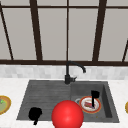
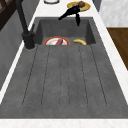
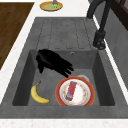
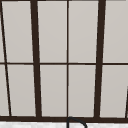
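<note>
Red-rimmed white plate (image 3: 88, 98) (speckled pattern), yellow banana (image 3: 37, 95), black right hand (image 3: 53, 61), grey sink (image 3: 60, 30).

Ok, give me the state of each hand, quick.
Left hand: over the drainboard, fingers cannot be told.
Right hand: open, fingers straight above the plate, holding nothing.

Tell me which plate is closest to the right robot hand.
The red-rimmed plate in the sink basin, directly under the right robot hand. The other plates sit out on the counter.
</note>
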Action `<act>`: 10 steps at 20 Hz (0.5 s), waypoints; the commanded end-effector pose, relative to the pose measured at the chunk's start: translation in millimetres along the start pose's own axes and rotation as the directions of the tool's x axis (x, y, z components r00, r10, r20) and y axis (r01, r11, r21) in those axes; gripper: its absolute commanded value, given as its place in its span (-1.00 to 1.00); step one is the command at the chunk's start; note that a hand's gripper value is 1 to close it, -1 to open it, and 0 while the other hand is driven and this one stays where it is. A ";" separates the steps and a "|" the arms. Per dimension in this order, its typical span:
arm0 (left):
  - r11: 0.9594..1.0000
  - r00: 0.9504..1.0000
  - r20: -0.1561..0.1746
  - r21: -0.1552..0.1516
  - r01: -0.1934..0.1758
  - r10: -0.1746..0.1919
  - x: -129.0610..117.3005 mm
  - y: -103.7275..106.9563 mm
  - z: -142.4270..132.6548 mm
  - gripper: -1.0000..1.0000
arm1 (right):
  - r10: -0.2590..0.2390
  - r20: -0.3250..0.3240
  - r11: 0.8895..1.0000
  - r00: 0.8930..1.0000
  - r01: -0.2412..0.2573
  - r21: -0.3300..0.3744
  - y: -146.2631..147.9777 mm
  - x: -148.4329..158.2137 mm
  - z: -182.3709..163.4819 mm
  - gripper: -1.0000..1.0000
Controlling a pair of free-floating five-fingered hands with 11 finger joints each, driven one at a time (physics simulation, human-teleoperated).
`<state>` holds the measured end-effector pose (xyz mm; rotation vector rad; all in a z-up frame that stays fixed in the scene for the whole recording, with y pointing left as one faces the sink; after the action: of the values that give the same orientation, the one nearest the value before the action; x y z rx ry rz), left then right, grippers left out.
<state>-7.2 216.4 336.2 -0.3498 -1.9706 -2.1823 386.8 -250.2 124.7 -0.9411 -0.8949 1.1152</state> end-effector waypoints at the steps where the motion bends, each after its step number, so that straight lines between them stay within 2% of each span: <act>1: 1.000 1.000 0.000 0.000 0.000 0.000 0.0 0.0 0.0 0.00 | -0.030 0.012 1.000 0.999 0.030 -0.007 -5.7 -2.2 34.9 -1.00; 10: 1.000 1.000 0.000 0.000 0.000 0.000 0.0 0.0 0.0 0.00 | -0.022 0.014 1.000 1.000 0.022 0.011 -30.5 3.9 111.3 -1.00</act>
<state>-7.2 216.4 336.2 -0.3498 -1.9706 -2.1823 313.7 -240.5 175.6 -0.9329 -0.8943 1.1147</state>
